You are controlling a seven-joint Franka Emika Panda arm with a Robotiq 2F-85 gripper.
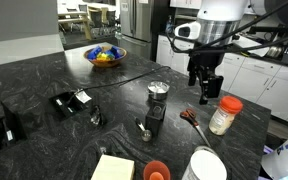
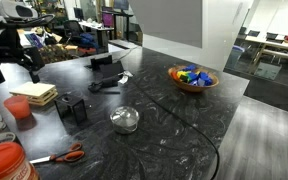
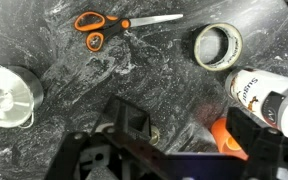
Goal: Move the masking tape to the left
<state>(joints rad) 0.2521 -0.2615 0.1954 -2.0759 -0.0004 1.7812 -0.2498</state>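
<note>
The end effector (image 1: pixel 206 90) hangs above the dark table (image 1: pixel 44 75), jaws spread with nothing between them. In the wrist view the masking tape (image 3: pixel 217 45) lies flat on the table, apart from the orange-handled scissors (image 3: pixel 99 28). It is just beside the white canister, not quite touching it.

arm (image 1: pixel 222 12): white glossy shell, rounded segs | gripper (image 1: pixel 205 93): matte blk, boxy, 2 fingers (image 3: pixel 130 122)
</note>
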